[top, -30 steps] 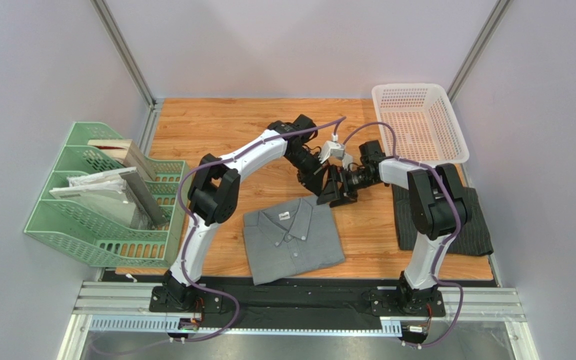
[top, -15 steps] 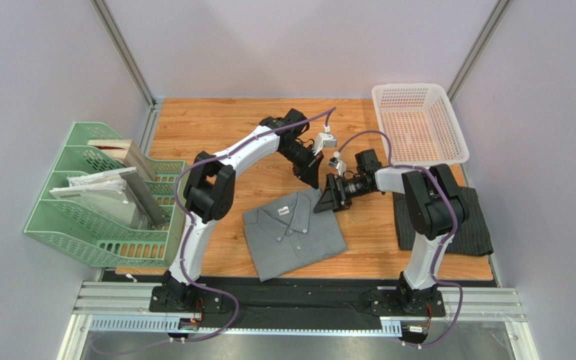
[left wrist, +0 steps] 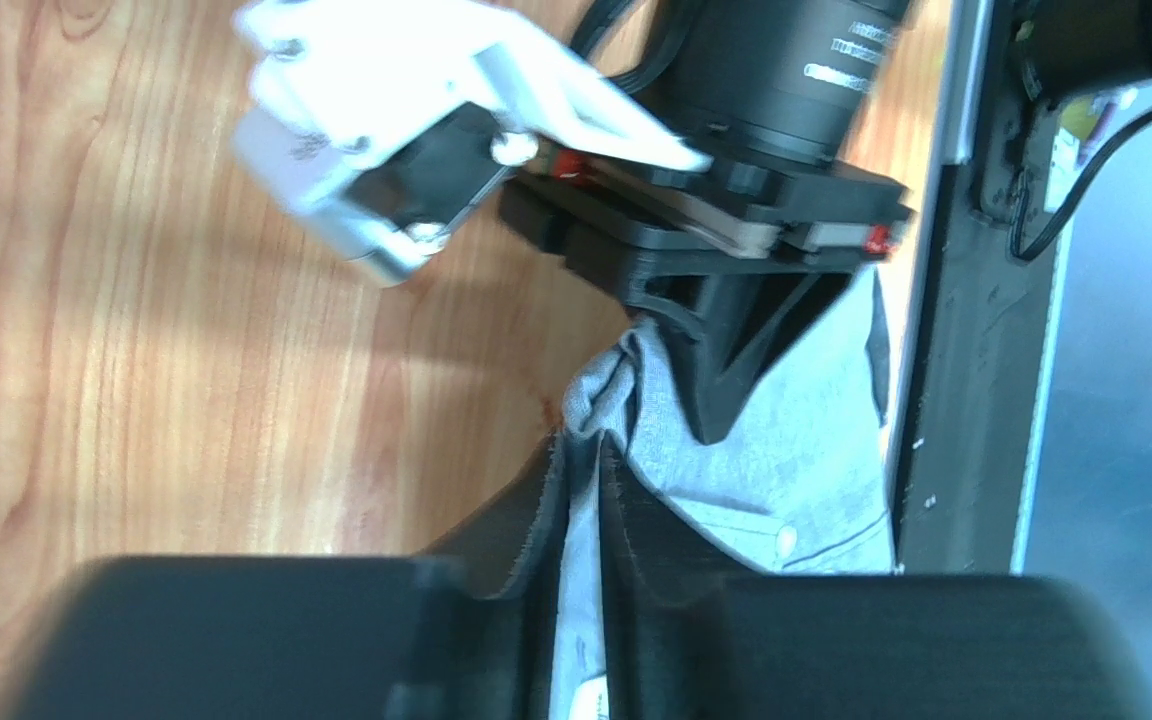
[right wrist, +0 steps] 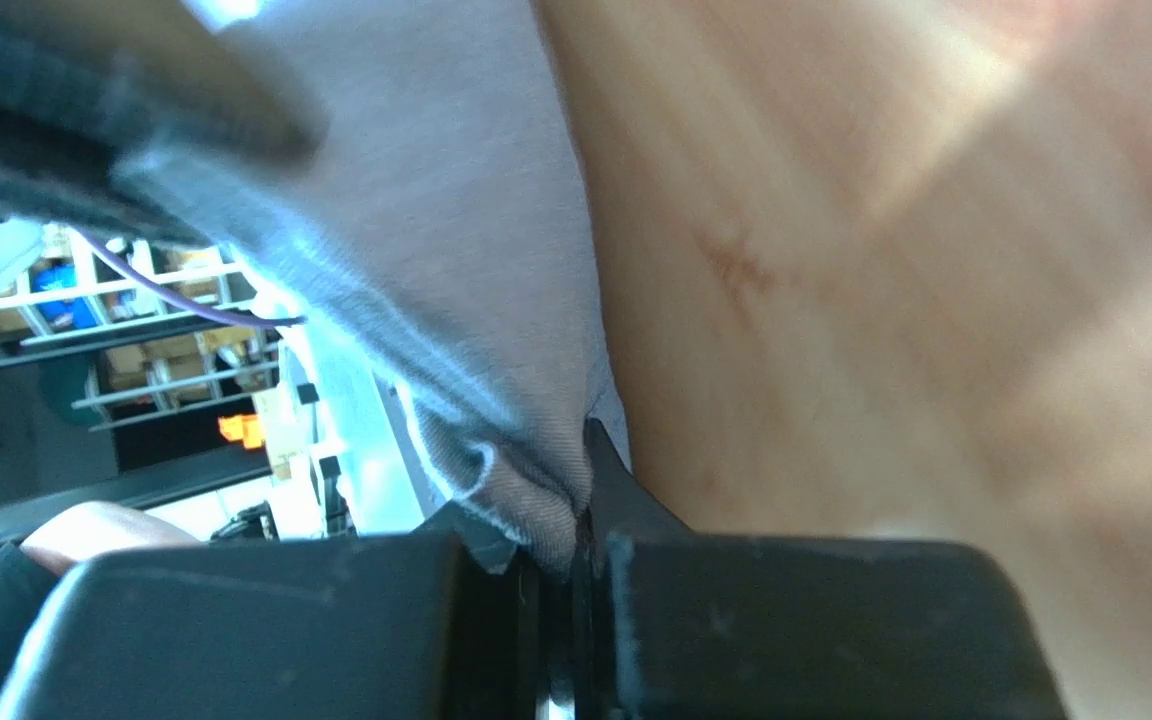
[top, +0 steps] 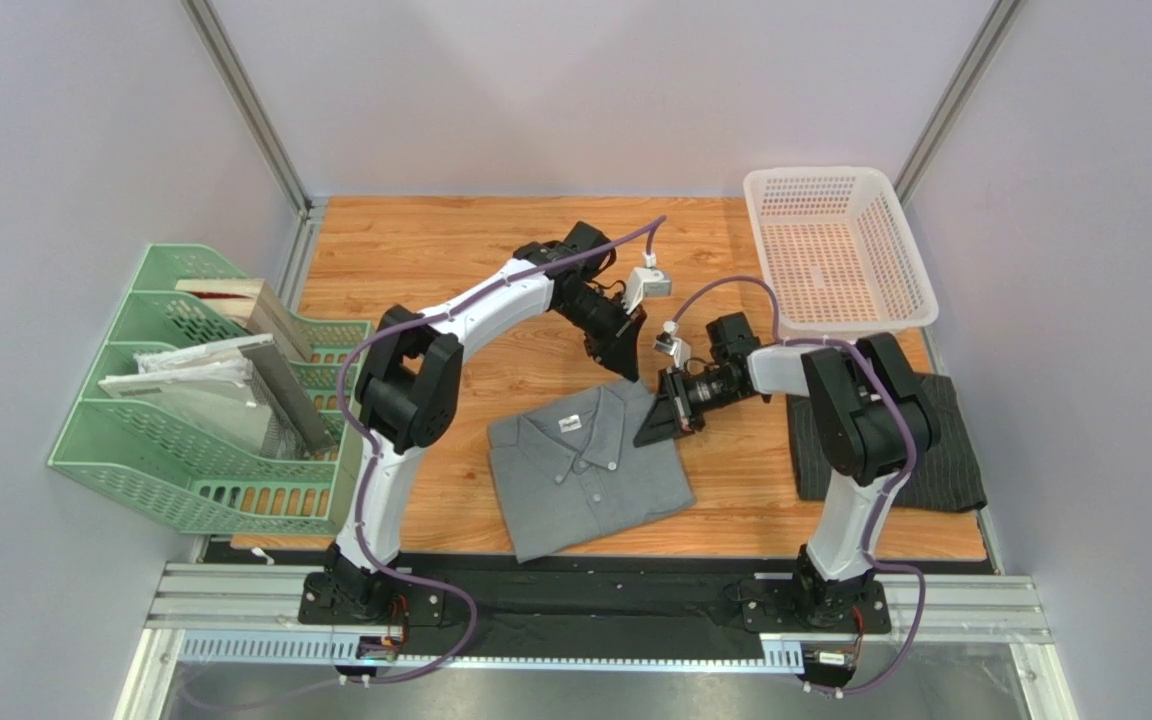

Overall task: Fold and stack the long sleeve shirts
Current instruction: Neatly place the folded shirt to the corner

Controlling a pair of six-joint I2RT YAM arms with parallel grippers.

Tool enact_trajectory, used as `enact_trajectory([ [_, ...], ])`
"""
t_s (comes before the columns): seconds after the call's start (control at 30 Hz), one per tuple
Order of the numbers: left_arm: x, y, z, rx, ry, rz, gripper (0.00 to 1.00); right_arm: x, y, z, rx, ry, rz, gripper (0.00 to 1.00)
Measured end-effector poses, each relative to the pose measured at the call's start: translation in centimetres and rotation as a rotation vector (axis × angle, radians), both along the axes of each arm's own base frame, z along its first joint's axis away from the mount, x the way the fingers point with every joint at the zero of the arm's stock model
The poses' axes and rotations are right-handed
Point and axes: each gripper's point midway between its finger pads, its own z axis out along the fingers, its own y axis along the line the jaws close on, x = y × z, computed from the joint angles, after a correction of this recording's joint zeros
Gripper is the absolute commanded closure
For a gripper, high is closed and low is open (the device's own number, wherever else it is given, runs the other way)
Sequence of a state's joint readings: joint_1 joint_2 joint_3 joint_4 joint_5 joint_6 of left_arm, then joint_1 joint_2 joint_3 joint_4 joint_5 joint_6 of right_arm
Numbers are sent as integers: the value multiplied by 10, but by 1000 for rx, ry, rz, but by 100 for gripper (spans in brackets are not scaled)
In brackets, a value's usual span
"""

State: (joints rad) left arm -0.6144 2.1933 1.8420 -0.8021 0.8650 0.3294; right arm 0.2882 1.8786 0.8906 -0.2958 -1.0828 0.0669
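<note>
Matt cloth grey shirt (top: 585,468), smooth wooden table (top: 447,263).

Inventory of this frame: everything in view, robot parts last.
grey shirt: 1, mid-grey, folded, table centre, far right corner lifted
pinstriped shirt: 1, dark charcoal, right edge, partly behind the right arm
basket: 1, white mesh, far right corner
file rack: 1, pale green, left side, holds flat items
table: 1, orange-brown wood
left arm: 1, white and black, reaching over centre
right arm: 1, white and black, reaching left
left gripper: black, grey cloth between near-closed fingers
right gripper: black, shut on the shirt corner
</note>
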Motion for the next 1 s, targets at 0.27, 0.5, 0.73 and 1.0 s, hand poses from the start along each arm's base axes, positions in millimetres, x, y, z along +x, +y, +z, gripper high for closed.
enact_trajectory([
  [0.27, 4, 3, 30, -13, -63, 36, 24, 20, -46, 39, -151, -34, -16, 100],
  [0.5, 2, 16, 63, -5, -164, 59, 21, 6, -121, 42, -335, 52, -78, 100],
  [0.73, 0, 32, 52, 70, -193, 69, 1, -1, -176, 63, -467, 68, -123, 100],
  [1.0, 5, 38, 46, 118, -210, 89, 1, 45, -248, 95, -595, -66, -310, 100],
])
